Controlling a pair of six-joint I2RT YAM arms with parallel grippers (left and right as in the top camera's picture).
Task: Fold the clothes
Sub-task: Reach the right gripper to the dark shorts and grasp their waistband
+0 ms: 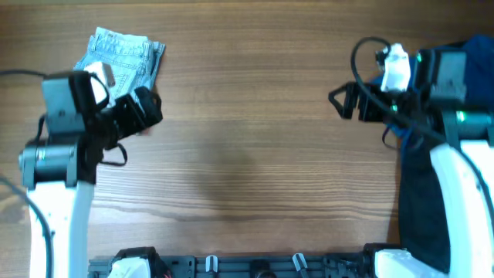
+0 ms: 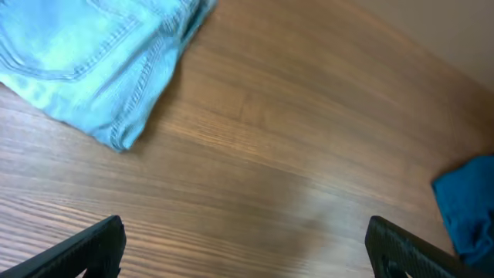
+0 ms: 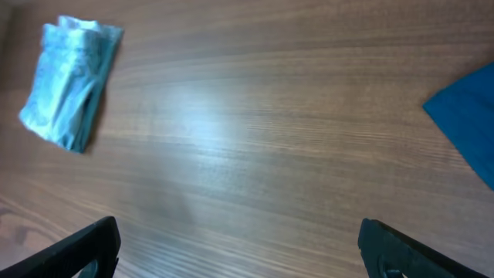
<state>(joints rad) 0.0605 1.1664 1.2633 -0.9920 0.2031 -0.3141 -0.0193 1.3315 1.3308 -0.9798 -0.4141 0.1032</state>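
L gripper wide open, empty. Folded denim shorts lie just ahead-left of it, prob done, so set aside. R gripper open too, empty; blue garment near its side, prob next.

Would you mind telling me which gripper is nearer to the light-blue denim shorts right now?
Left. The left gripper sits open just beside the denim shorts. The right gripper, also open, is far across the table, by the blue garment.
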